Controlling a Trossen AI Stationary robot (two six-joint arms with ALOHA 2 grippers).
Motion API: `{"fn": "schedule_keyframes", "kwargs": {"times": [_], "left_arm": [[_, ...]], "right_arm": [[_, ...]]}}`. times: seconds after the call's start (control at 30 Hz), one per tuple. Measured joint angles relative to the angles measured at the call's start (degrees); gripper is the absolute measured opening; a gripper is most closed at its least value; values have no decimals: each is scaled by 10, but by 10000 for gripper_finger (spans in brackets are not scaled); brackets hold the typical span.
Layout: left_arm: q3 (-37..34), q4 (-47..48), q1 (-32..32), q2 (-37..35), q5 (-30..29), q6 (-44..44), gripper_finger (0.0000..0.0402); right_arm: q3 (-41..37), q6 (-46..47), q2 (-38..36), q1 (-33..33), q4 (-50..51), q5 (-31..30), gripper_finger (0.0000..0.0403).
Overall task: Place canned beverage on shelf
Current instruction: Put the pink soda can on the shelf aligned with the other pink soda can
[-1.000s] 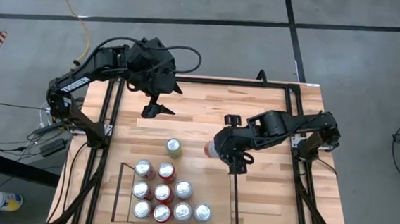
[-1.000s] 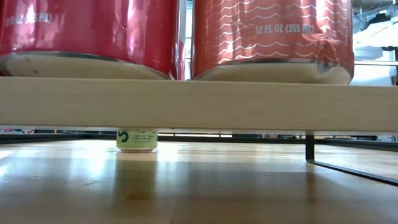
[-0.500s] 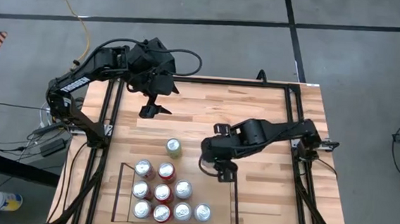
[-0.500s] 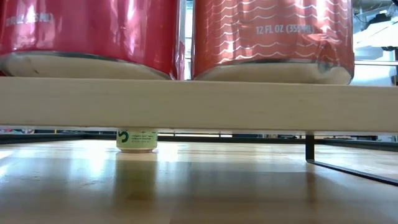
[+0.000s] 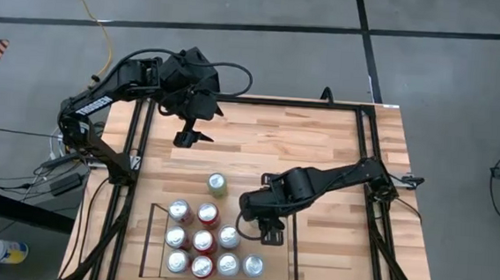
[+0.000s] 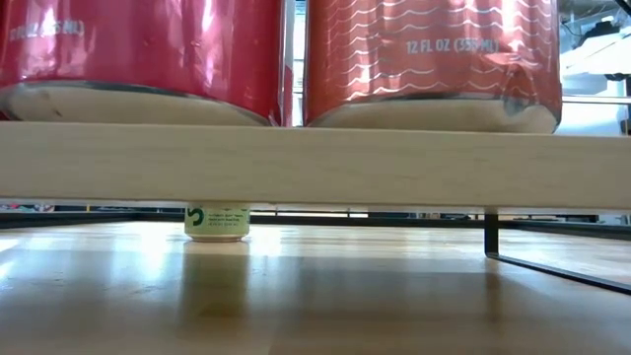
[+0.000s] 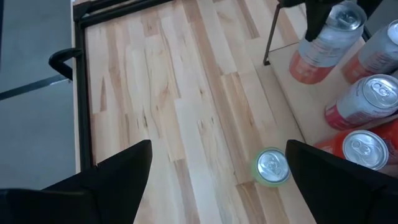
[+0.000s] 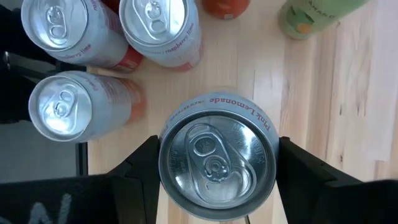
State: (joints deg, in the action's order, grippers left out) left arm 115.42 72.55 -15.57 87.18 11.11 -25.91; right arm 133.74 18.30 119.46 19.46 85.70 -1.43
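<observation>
Silver-topped pink lemonade can (image 8: 216,160) is being gripped from above by the right hand (image 5: 255,226), so it hangs upright over the wood-floored, black-railed shelf (image 5: 275,256); left hand (image 5: 189,137) is waiting released.

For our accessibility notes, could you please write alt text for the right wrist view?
The right gripper clasps a silver-topped can labelled Pink Lemonade from above, over the light wood. Beyond it stand three more silver-topped cans with red-orange sides and a green can on the table.
</observation>
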Motion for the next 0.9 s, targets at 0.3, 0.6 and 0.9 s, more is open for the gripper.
{"fn": "schedule_keyframes", "kwargs": {"times": [0.3,0.6,0.9], "left_arm": [[0,0,0,0,0,1,355],[0,0,0,0,0,2,355],[0,0,0,0,0,2,355]], "right_arm": [[2,16,13,0,-13,1,226],[1,24,39,6,-16,37,226],[0,18,45,11,-24,37,226]]}}
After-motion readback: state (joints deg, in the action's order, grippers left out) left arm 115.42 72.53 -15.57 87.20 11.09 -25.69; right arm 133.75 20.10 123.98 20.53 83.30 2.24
